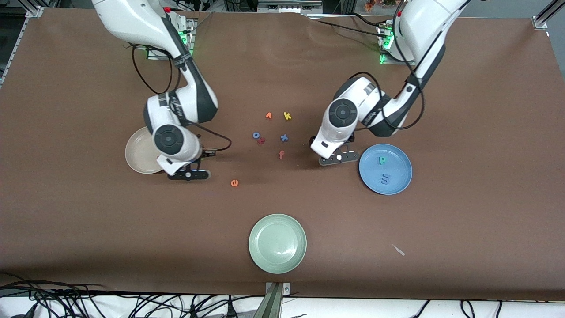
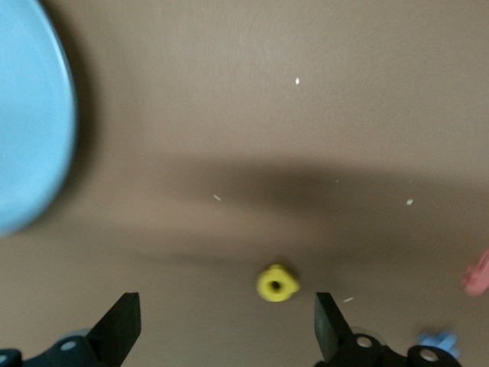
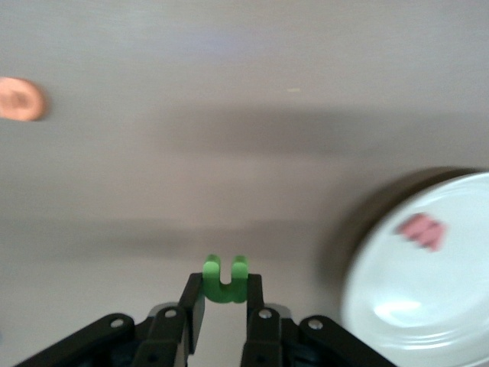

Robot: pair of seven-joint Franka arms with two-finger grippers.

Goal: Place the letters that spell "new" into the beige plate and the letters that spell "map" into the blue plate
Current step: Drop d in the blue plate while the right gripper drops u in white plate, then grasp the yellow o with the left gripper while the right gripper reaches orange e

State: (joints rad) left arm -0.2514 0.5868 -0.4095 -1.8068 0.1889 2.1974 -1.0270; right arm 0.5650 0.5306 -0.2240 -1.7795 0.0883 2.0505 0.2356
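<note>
We have the right end effector (image 3: 224,306) pinched on the green n (image 3: 225,278), just beside the beige plate (image 1: 137,155) toward the surface's middle; the w (image 3: 421,231) is in it. Our left end effector (image 2: 228,329) gapes empty over the yellow a (image 2: 276,284), beside the blue plate (image 1: 399,179).

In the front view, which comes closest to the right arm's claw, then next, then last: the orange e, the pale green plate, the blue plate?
From the right claw:
1. Orange e, beside it on the table.
2. Pale green plate, nearest the front camera.
3. Blue plate, toward the left arm's end.
</note>
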